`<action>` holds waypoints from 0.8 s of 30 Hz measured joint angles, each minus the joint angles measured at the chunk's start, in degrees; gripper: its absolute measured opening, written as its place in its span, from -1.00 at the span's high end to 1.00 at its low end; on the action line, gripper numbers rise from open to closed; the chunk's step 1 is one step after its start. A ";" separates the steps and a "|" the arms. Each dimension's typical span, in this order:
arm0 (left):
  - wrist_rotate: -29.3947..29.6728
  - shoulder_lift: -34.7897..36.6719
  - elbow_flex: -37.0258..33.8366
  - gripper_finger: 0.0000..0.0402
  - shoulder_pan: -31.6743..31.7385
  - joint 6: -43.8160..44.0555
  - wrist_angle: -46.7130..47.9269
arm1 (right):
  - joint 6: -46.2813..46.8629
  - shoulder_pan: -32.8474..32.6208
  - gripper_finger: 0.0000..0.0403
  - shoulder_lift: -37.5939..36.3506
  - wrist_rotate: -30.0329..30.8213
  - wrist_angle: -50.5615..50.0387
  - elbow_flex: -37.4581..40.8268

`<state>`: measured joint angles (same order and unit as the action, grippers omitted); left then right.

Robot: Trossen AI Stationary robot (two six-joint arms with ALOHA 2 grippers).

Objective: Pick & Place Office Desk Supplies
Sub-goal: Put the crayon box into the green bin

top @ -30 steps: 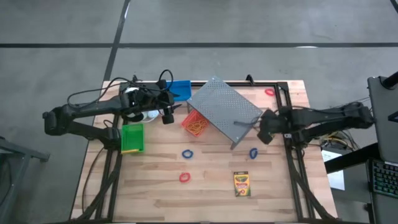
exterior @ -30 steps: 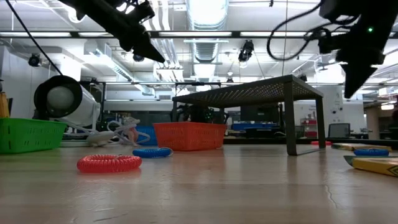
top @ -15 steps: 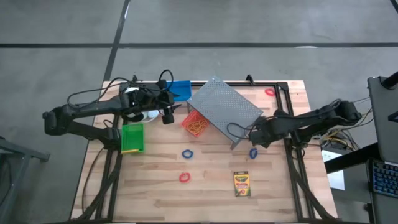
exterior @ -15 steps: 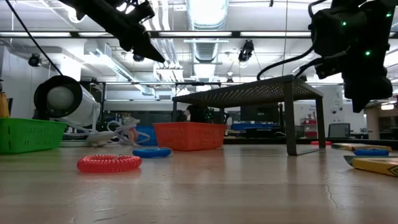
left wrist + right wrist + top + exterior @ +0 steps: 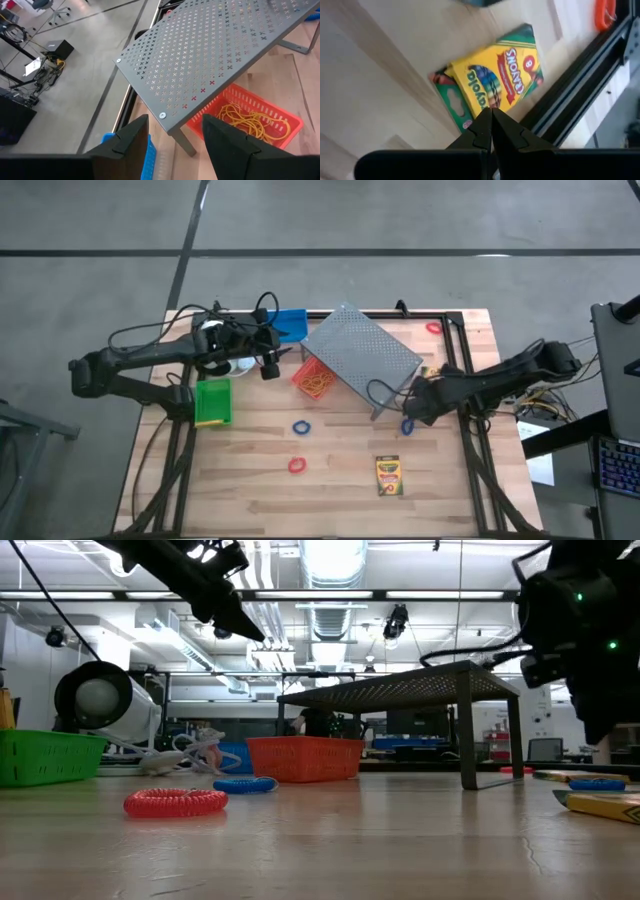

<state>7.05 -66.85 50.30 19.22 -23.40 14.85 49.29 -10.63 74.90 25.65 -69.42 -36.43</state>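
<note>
My right gripper [image 5: 490, 114] is shut and points steeply down over a yellow-and-green crayon box [image 5: 487, 85], which lies flat by the table's right rail. In the low view the gripper [image 5: 603, 735] hangs clear of the tabletop. A second crayon box [image 5: 387, 475] lies near the front edge. Blue ring bands [image 5: 301, 426] [image 5: 407, 425] and red ones [image 5: 296, 466] [image 5: 433, 328] lie on the wood. My left gripper [image 5: 172, 137] waits open and empty above the far left, facing the red-orange bin [image 5: 250, 112].
A grey perforated rack [image 5: 360, 355] stands at the far middle, with the red-orange bin [image 5: 312, 377] half under it. The green bin [image 5: 212, 402] sits at the left, the blue bin [image 5: 290, 323] at the far edge, and a white lamp [image 5: 100, 700] beside them.
My right gripper has come down toward the tabletop and a little toward the near edge, tipping more steeply downward, and has stayed shut. No object has moved.
</note>
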 joint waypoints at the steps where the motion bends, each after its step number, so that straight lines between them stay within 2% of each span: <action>1: 0.00 0.00 0.00 0.06 0.00 0.00 -0.04 | 1.13 0.07 0.96 0.62 0.00 -0.08 0.29; 8: -0.01 0.00 0.00 0.06 0.00 0.81 -0.20 | 6.08 0.86 0.96 5.26 -0.04 0.25 1.23; 16: 0.00 0.00 0.00 0.06 0.00 0.92 -0.46 | 1.99 5.21 0.96 7.00 0.14 8.34 2.25; 24: 0.00 0.00 0.00 0.06 0.00 0.88 -0.44 | 0.71 10.10 0.96 6.83 0.26 11.45 6.05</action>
<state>7.05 -66.85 50.30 19.22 -22.52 14.41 50.00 -0.53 81.73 25.91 -57.98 -30.37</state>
